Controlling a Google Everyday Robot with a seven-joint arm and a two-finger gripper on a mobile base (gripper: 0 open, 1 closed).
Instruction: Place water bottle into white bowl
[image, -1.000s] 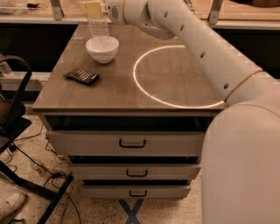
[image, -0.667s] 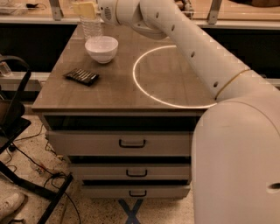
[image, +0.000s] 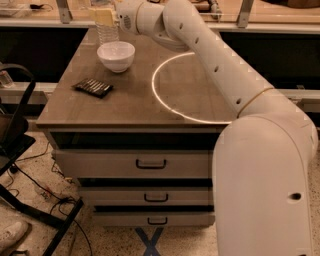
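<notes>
Shifted since 1 second ago: my wrist has swung slightly leftward along the table's far edge, and the bottle has travelled with it. Entries, left to right.

1. Flat dark object (image: 93, 87): lies on the table (image: 130, 106) toward its left side, apart from the bowl. No part of this job.
2. Gripper (image: 106, 16): at the table's far left corner, above and behind the bowl, clamped on the top of the water bottle.
3. Water bottle (image: 108, 34): clear, ribbed, upright under my gripper, just behind the bowl. Whether its base touches the table, I cannot tell.
4. White bowl (image: 116, 55): upright, nothing in it, just in front of the bottle.
5. Ring of light (image: 153, 84): on the tabletop, right of the bowl.
6. Drawers (image: 125, 165): 3, closed, below the top.

Step in hand, by my judgement: carrying; the bottle is not yet over the bowl. Next move calls for lifting it past the rim, bringing it forward over the centre, lowering, then letting go. It may lean or tip once freed.
</notes>
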